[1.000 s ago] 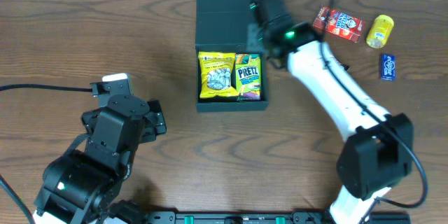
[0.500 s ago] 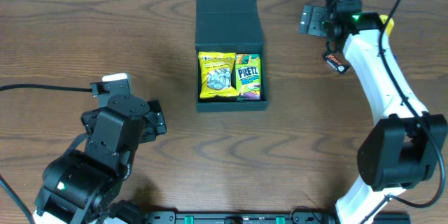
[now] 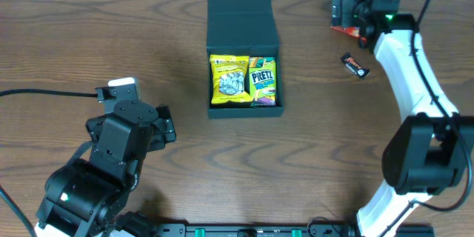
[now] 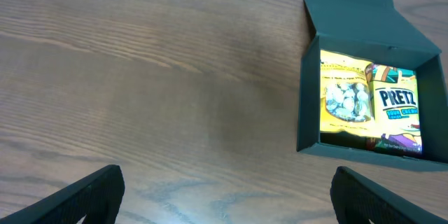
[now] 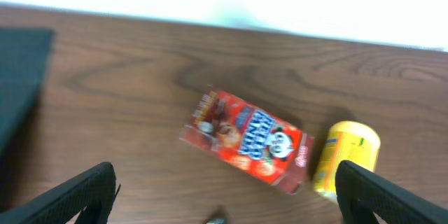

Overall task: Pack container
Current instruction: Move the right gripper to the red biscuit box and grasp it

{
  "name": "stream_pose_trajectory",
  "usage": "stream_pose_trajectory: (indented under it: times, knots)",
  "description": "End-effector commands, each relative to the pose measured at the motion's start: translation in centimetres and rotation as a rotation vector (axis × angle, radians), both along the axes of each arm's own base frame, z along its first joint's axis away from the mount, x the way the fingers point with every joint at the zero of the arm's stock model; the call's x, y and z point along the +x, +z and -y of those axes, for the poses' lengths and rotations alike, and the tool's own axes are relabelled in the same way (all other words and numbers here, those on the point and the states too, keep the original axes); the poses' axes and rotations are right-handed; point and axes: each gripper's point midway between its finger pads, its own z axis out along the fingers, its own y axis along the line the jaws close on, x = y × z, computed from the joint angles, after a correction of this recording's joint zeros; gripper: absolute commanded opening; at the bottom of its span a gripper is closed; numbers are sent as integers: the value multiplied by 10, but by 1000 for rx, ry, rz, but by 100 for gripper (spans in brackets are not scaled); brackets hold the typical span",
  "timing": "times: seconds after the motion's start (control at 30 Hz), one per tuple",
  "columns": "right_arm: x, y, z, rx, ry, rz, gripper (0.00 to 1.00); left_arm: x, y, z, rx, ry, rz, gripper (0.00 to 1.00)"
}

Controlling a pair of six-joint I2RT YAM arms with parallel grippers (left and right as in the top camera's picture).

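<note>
Charcoal matte cardboard container [image 3: 241,21], square, flap lid open, far-centre on wood-grain tabletop [image 3: 111,29]; holds yellow snack pack [image 3: 229,80] beside Pretz pack [image 3: 262,81]. Left fingers [image 4: 91,196] wide apart, empty. Right fingers [image 5: 77,196] wide apart, empty, near red rectangular carton [image 5: 245,142] and yellow cylinder [image 5: 344,159].

The left arm [image 3: 104,159], black, sits folded low at the near left, its left gripper [image 4: 227,194] spread wide, the two dark fingertips at opposite lower corners of the wrist view. The right arm [image 3: 406,67], white with black joints, stretches long to the far right. Its right gripper [image 5: 227,194] likewise hangs with fingers wide apart, holding nothing.
</note>
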Motion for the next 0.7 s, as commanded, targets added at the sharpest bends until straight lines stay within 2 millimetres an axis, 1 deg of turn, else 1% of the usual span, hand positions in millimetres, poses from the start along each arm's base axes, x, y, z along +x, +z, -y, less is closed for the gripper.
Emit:
stream_pose_trajectory:
  times: [0.0,0.1,0.23,0.3,0.47,0.67]
  knots:
    - [9,-12,26,-27,84,-22,99,1,4,-3,18,6,12,95]
    - [19,-15,47,-38,121,-19,99,1,4,-3,18,6,12,95]
    - [35,-20,64,-79,176,-26,99,1,4,-3,18,6,12,95]
    - [44,-25,62,-73,234,-33,99,1,4,-3,18,6,12,95]
    - [57,-42,52,-50,368,-62,99,1,4,-3,18,6,12,95]
    - [71,-72,53,-44,419,-94,99,1,4,-3,18,6,12,95]
